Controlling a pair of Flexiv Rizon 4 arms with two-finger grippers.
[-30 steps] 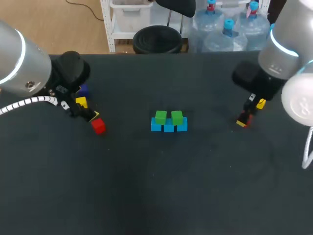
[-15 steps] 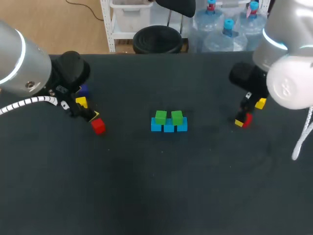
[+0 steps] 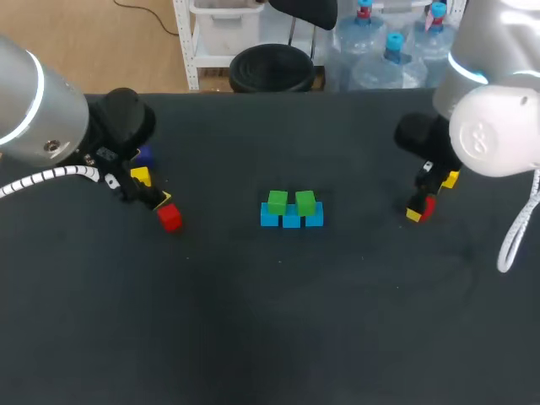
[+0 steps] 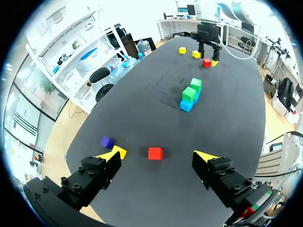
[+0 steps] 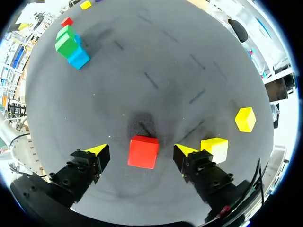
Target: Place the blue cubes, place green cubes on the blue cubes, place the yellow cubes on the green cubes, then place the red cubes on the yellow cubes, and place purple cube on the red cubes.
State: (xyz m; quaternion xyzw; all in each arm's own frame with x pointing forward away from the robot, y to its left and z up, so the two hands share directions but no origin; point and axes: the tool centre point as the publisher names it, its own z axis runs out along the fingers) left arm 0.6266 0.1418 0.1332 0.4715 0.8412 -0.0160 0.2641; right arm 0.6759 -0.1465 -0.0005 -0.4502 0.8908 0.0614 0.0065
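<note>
Three blue cubes [image 3: 291, 219] form a row at the table's middle, with two green cubes [image 3: 278, 202] on top. My right gripper [image 5: 141, 150] stands open around a red cube [image 5: 143, 151], with a gap on each side. Two yellow cubes [image 5: 214, 147] lie just beyond its one finger. In the head view that gripper [image 3: 421, 204] is at the right, over the red cube [image 3: 429, 205]. My left gripper [image 4: 158, 155] is open at the left, a second red cube [image 4: 155, 153] lying just ahead of it. A yellow cube [image 4: 121, 152] and the purple cube [image 4: 107, 142] lie beside it.
The left gripper [image 3: 152, 196] hangs between the left red cube [image 3: 170, 218] and the yellow cube [image 3: 140, 175]; the purple cube [image 3: 144, 155] lies behind them. A wide stretch of dark table [image 3: 278, 321] lies in front of the stack.
My right arm has swung slightly to the left above the right red cube, and its fingers have drawn a little closer together. The left arm and all cubes are unmoved.
</note>
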